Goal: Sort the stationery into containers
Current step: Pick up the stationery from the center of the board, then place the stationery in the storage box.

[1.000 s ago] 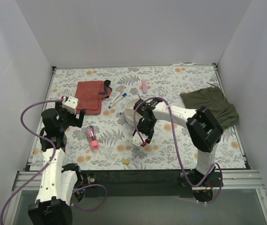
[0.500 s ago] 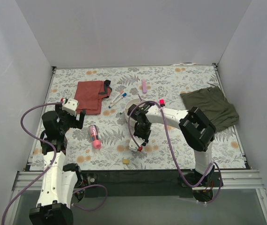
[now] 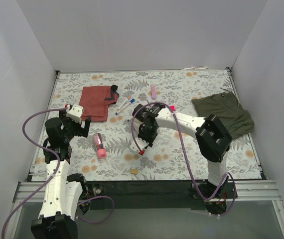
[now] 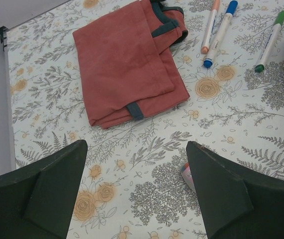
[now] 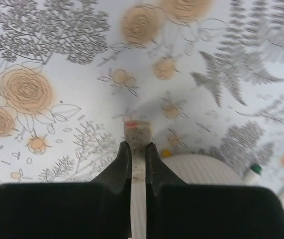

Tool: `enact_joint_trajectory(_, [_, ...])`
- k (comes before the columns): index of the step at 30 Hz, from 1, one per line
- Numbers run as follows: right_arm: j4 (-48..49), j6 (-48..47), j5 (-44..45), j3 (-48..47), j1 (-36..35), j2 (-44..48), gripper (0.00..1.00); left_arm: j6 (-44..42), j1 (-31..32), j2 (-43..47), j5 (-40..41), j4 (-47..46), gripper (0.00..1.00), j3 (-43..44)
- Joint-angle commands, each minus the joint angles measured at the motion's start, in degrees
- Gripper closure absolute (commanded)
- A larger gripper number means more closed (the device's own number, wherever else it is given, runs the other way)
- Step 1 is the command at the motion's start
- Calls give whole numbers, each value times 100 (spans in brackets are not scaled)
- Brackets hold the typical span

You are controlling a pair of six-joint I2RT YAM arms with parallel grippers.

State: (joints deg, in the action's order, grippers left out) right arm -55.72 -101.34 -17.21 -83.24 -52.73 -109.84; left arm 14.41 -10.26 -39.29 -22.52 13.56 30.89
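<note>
Up in the right claw [image 5: 137,149], clamped tight, sits a thin, pale strip with a reddish tip, organiser [image 5: 202,169] just beside it (can't see inside); pink-capped highlighter [image 3: 98,146], yellow eraser [image 3: 134,171] and other pens [image 3: 125,105] lie loose farther off, plenty left.

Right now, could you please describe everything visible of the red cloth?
The red cloth is matte rust-red fabric, folded flat into a rough rectangle, with dark trim at one end and a small dark tab on one edge. It lies skewed on the floral table cover, toward the far left. Nothing touches it; three pens lie beside it, apart.
</note>
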Motion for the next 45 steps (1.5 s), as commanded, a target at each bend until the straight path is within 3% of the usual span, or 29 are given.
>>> enact_joint_trajectory(1, [-114,632,-221,-438,131,534,99,105,7,-61,37,164,19,347])
enact_joint_trajectory(11, [105,1923,-1064,-772,236,1210,99,35,15,-9,-112,516,19,654])
enact_joint_trajectory(16, [930,3951,-1678,-1255,675,1237,99,140,15,-245,-138,533,19,813])
enact_joint_trajectory(22, [2625,6966,-2645,-1055,2142,1219,99,360,15,-457,-147,533,19,936])
enact_joint_trajectory(29, [2961,7671,-3104,-527,2829,1193,99,641,7,-439,-95,560,19,901])
enact_joint_trajectory(39, [3137,7682,-3377,544,2865,1684,99,773,15,-439,-7,648,19,883])
enact_joint_trajectory(45, [4182,7875,-3227,1625,2856,2220,99,756,7,-536,64,753,19,1015])
